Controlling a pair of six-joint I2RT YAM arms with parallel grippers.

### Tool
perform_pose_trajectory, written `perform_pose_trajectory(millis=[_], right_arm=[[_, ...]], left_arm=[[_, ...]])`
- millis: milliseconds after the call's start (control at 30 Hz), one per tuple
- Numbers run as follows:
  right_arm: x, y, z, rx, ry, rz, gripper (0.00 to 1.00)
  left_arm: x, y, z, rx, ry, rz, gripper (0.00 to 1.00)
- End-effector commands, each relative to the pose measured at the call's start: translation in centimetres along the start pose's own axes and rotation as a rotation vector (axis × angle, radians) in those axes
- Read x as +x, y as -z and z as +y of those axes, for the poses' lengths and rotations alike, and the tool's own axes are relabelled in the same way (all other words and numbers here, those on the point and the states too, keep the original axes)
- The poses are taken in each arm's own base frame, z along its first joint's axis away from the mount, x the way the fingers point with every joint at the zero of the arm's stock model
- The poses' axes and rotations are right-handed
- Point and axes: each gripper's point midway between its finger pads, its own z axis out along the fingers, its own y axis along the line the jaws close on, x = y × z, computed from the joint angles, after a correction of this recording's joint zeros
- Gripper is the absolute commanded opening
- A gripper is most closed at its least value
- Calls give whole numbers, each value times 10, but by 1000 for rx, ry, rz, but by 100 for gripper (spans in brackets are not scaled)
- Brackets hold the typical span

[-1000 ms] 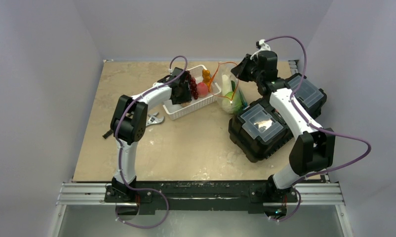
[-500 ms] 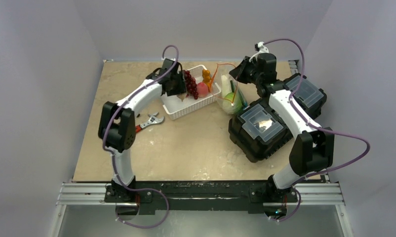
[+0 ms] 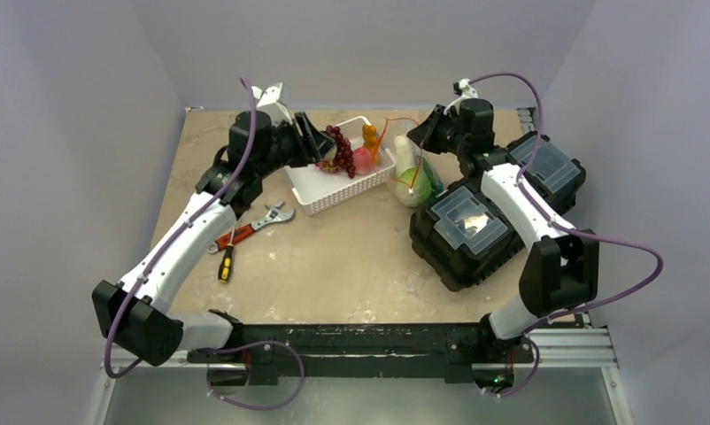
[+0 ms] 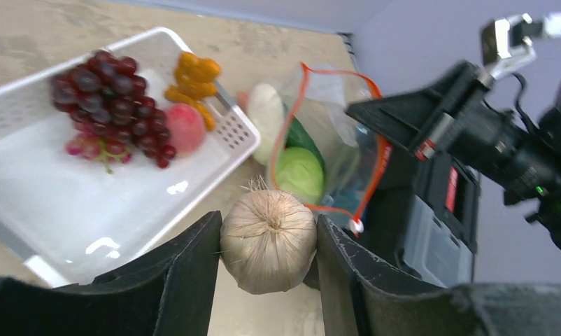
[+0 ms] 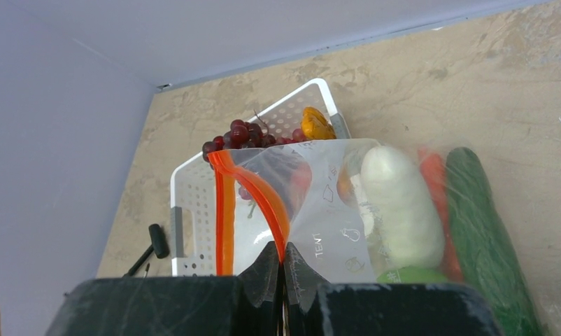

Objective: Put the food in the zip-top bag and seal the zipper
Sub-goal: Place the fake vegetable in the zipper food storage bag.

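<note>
left gripper (image 4: pixel 268 239) clamped on tan ribbed garlic-like bulb (image 4: pixel 267 248) | right gripper (image 5: pixel 279 269) pinching red-orange zipper strip (image 5: pixel 260 192) | clear crinkly plastic bag (image 3: pixel 413 177) upper centre, top view | risk: narrow mouth catches bulb, spilling it

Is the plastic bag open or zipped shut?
Open. The zip-top bag has its zipper spread in a wide loop, and the right gripper pinches one edge.

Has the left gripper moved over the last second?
Yes. The left gripper has lifted up high from the basket, holding a pale bulb.
</note>
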Motion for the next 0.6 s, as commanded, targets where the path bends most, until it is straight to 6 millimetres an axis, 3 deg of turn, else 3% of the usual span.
perform_pose_trajectory(millis=[0, 167, 300, 567], right_arm=[[-16, 13, 30, -92, 33, -51, 0], [-10, 13, 48, -154, 70, -35, 0], [-9, 16, 57, -175, 100, -35, 0], [-11, 20, 62, -190, 108, -38, 0]], left_arm=[[27, 8, -51, 206, 5, -3, 26], [33, -3, -77, 272, 31, -23, 26], [28, -24, -90, 281, 37, -21, 25], [52, -84, -68, 144, 74, 68, 30]])
